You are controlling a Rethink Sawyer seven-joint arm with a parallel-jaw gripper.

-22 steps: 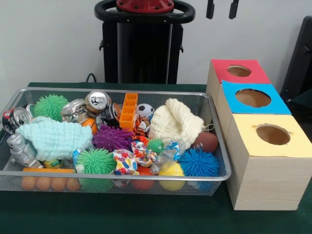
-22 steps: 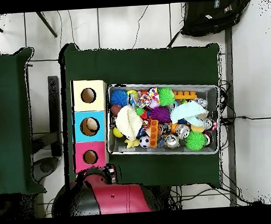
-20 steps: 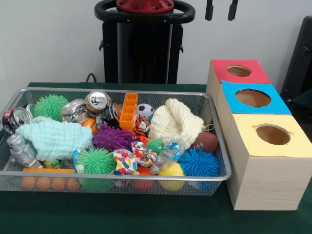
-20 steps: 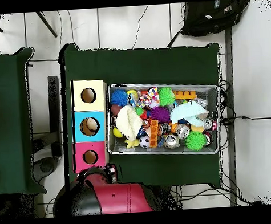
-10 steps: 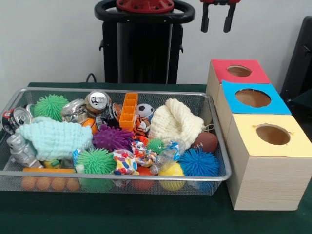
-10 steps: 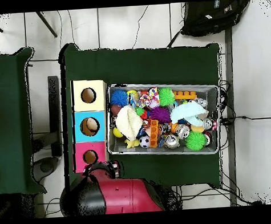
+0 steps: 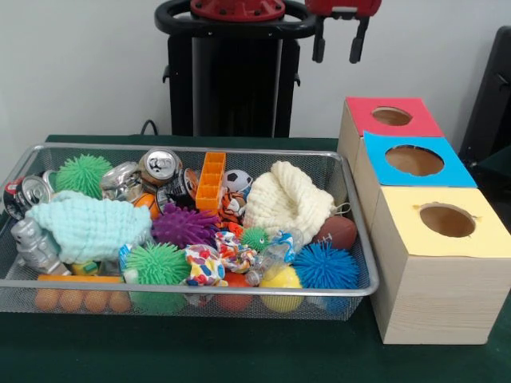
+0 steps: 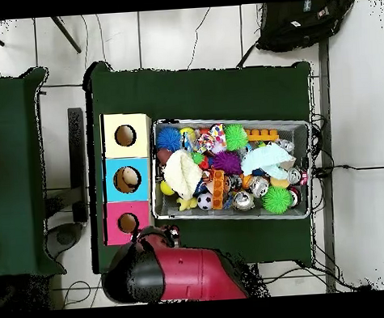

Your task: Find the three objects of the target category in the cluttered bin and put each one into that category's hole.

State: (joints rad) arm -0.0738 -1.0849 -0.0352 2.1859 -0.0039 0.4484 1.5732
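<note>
Two black fingers [image 7: 318, 46] of your gripper [image 7: 336, 46] hang spread apart and empty at the top of the front view, high above the table, over the far right end of the bin [image 7: 239, 286]. Your bin sits on the green table [image 7: 239, 351], packed with clutter: a cream cloth [image 7: 287, 199], a pale green cloth [image 7: 88, 226], a purple spiky ball [image 7: 184, 226], a blue spiky ball [image 7: 325, 266], crushed cans [image 7: 160, 166], an orange block [image 7: 211, 180], a small soccer ball [image 7: 237, 181]. Just beside the bin stand three boxes in a row; the yellow hole [image 7: 447, 220] tops the nearest one, with the blue hole [image 7: 413, 160] and red hole [image 7: 391, 116] behind it. Overhead, the red arm [image 8: 190, 271] shows at the bottom, near the red box.
</note>
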